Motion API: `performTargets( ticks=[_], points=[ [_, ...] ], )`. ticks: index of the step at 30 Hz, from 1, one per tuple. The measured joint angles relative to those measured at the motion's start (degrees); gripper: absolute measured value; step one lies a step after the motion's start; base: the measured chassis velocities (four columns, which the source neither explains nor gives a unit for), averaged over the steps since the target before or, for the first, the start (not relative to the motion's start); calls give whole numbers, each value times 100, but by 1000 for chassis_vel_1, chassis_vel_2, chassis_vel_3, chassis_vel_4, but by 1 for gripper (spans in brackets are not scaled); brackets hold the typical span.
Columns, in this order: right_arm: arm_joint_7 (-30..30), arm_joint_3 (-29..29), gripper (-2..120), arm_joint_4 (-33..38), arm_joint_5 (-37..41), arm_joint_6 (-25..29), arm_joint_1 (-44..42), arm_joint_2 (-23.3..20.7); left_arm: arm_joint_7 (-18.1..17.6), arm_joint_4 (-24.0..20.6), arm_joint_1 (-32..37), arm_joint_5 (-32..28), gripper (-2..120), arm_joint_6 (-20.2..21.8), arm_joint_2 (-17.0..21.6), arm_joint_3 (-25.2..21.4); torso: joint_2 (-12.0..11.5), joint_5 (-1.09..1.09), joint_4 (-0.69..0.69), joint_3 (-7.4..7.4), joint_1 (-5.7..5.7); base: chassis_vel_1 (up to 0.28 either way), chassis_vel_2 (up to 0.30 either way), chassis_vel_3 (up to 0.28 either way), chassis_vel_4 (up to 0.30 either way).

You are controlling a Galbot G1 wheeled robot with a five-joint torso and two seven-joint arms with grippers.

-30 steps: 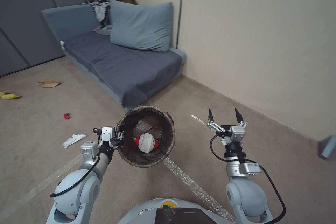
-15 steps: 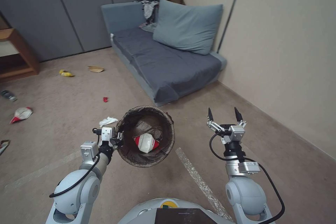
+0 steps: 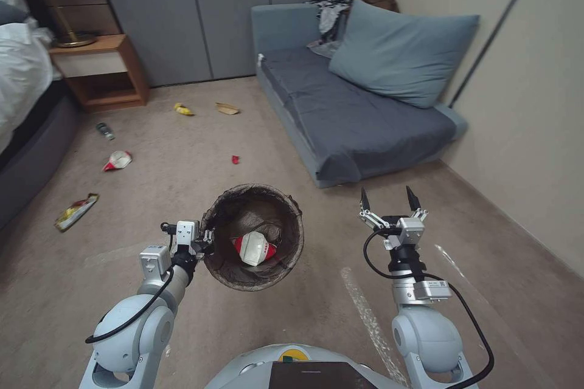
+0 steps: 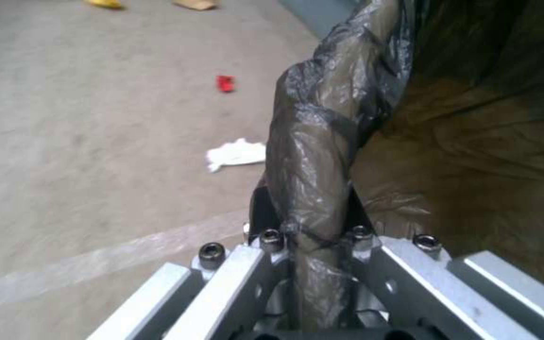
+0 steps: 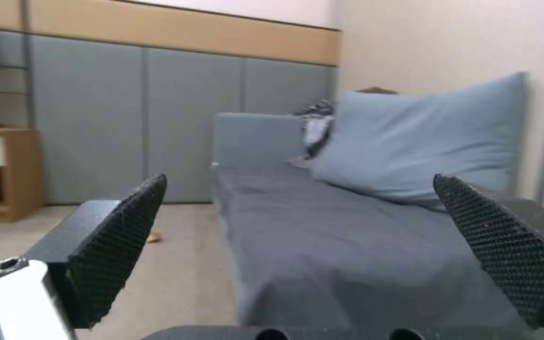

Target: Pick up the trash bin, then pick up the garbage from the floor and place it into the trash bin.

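Beige short-pile carpet (image 3: 182, 194) stretches from the robot to a grey panelled wall, with a grey-blue sofa (image 3: 359, 115) carrying a large blue cushion (image 3: 401, 51) on the right and a wooden bedside stand (image 3: 103, 70) at the far left. From the head camera, the left gripper (image 3: 207, 242) is clamped on the rim of the small round trash bin lined with a dark brown bag (image 3: 253, 236), holding it up off the floor in front of the robot; a crumpled red-and-white carton (image 3: 254, 248) lies inside. Litter is scattered well apart on the carpet beyond: a small red scrap (image 3: 235, 159), a flat brown paper bag (image 3: 227, 109), a yellow snack wrapper (image 3: 183, 110), another red-and-white carton (image 3: 118, 160), a small bottle (image 3: 105, 130) and a flattened colourful wrapper (image 3: 75, 211). The right gripper (image 3: 390, 200) hangs empty to the bin's right, fingers spread wide.

At the left wrist, the bag-covered rim (image 4: 322, 156) runs between the jaws, pinched tight; a white tissue wad (image 4: 237, 154) lies on the carpet just beyond the bin.

At the right wrist, two black textured fingertips (image 5: 118, 250) stand far apart, framing the sofa.
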Motion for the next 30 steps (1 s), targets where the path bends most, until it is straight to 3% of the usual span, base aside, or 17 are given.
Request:
performTargets(
  ticks=[30],
  points=[
    [-44, 29, 100, 44, 1, -2, 4, -5, -1, -13, -5, 9, 0, 0, 10, 2, 0, 0, -1, 0, 0, 123, 127, 118, 121]
  ],
)
